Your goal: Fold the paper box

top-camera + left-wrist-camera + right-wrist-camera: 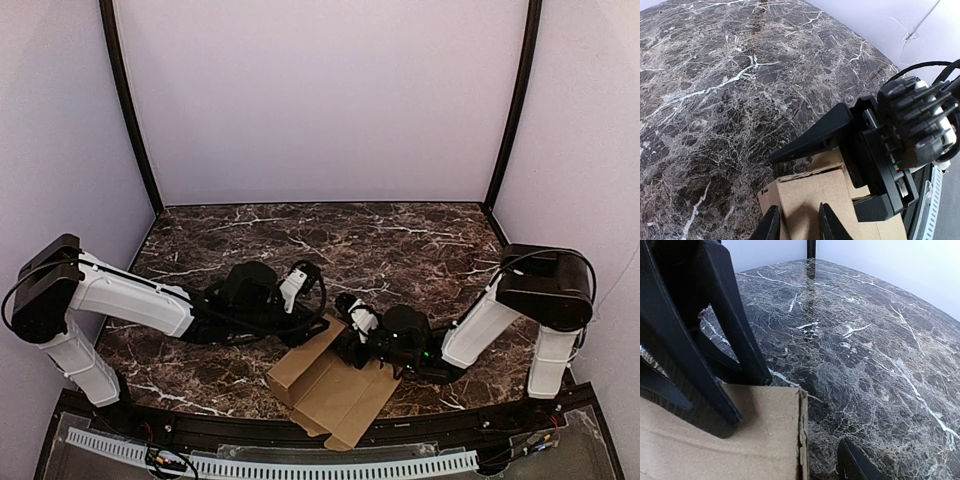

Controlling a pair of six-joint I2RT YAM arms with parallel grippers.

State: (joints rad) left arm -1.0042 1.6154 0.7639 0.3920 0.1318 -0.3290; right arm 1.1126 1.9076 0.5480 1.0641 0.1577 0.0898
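- Two arms meet at the paper box (335, 390), half-folded at the desk's (400, 240) near edge.
- Left gripper (799, 225) is at its raised wall (fingers narrowly apart).
- Right gripper (348, 335) stands spread, close beside that wall.

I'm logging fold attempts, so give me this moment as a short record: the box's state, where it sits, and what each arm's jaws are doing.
box: paper box, brown, partly folded, flaps spread out
place: marble table, centre of the near edge
left gripper: jaws narrowly apart in front of a cardboard wall; grip unclear
right gripper: jaws open, straddling a cardboard edge, one finger hidden behind the cardboard, the other over the table
fold: not finished
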